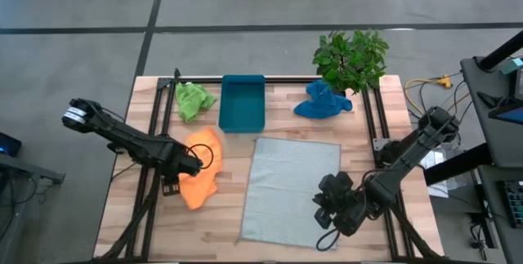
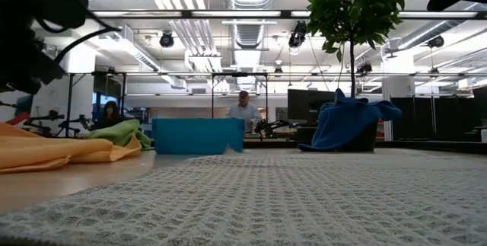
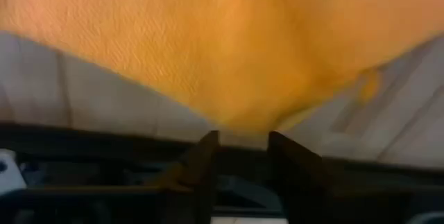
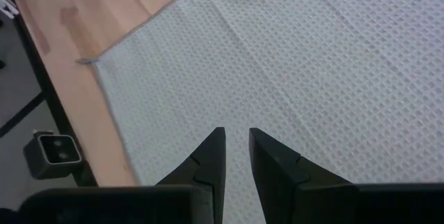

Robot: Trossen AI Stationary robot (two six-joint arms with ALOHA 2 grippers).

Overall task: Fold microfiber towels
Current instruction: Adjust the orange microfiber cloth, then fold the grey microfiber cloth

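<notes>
Nearest the front edge of the wooden table (image 1: 122,207), the grey towel (image 1: 288,190) is lying spread flat, its waffle weave filling the foreground of the low view, with one corner reaching almost to the table's near edge. The right gripper (image 4: 236,156) is hanging well above the grey towel's right-hand near part, its two dark fingers (image 4: 208,158) standing a narrow gap apart with nothing between them, and the cloth beneath it is lying smooth. Over on the left side, the left gripper (image 3: 239,161) is sitting at the edge of the orange towel (image 1: 200,174), which is lying rumpled on the wood just left of the grey one; its fingers (image 3: 201,165) are parted, with the orange cloth's edge showing right by the gap, and I cannot tell whether the cloth is touching them. Farther back, in the middle, the teal tray (image 1: 243,100) is resting just beyond the grey towel's far edge. To its left the lime green towel (image 1: 193,99) is lying bunched near the table's far left corner, and to its right the blue towel (image 1: 322,102) is heaped in a crumpled mound. Right behind the blue towel a potted plant (image 1: 351,58) is standing at the far right corner. Beyond the table, in the room, a person (image 2: 244,111) is sitting at a desk.
</notes>
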